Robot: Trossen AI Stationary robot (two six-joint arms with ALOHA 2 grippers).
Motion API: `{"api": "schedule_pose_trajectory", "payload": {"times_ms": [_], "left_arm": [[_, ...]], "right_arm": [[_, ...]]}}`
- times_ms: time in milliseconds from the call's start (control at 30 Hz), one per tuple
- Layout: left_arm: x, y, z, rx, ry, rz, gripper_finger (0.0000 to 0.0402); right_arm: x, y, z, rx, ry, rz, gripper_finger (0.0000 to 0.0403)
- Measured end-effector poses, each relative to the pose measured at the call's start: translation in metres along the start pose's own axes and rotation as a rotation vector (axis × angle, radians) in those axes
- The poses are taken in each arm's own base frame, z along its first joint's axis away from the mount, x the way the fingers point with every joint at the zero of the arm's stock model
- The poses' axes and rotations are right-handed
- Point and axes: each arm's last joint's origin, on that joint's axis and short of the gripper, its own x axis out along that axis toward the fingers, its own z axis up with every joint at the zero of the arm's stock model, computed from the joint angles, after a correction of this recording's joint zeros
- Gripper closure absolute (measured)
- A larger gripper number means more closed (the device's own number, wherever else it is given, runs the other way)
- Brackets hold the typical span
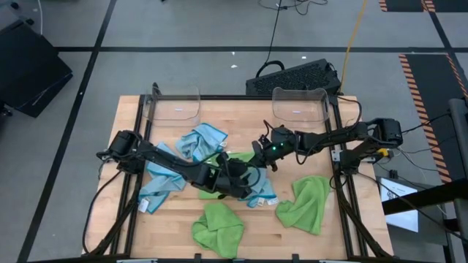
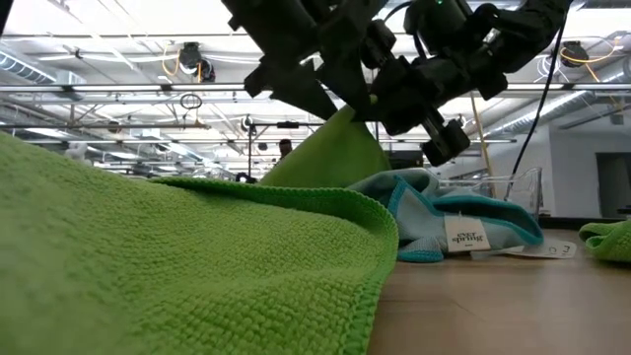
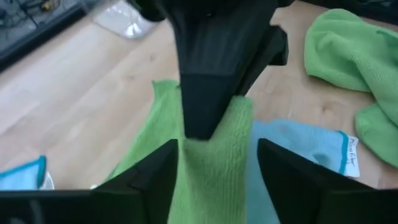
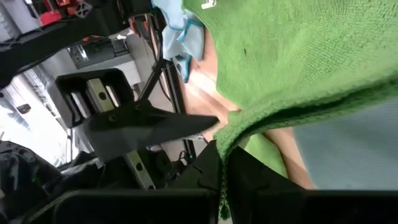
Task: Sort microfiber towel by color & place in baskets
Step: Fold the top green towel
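My right claw (image 1: 265, 146) pinches a green towel (image 3: 211, 155) above mid-table, and my left claw (image 3: 214, 165) straddles it, fingers spread. Both clear baskets (image 1: 175, 104) stand empty along the wooden table's (image 1: 365, 234) far edge; beyond lies grey floor (image 1: 183, 25).

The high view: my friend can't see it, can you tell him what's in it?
Two dark arms meet mid-table over a green towel, the right gripper pinching it. Blue towels and more green towels lie around; two clear baskets sit empty at the far edge.
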Motion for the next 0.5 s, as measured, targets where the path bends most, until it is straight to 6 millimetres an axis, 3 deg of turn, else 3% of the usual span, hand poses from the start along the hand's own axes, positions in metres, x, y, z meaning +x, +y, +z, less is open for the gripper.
{"api": "schedule_pose_trajectory", "payload": {"times_ms": [300, 500], "left_arm": [[0.0072, 0.0059, -0.001, 0.049, 0.08, -0.047, 0.0384], [0.0077, 0.0051, -0.0026, 0.05, 0.1, -0.066, 0.0385]], "right_arm": [[0.0006, -0.002, -0.0006, 0.019, 0.002, -0.011, 0.0395], [0.0004, -0.0004, -0.0004, 0.014, -0.001, 0.002, 0.0344]]}}
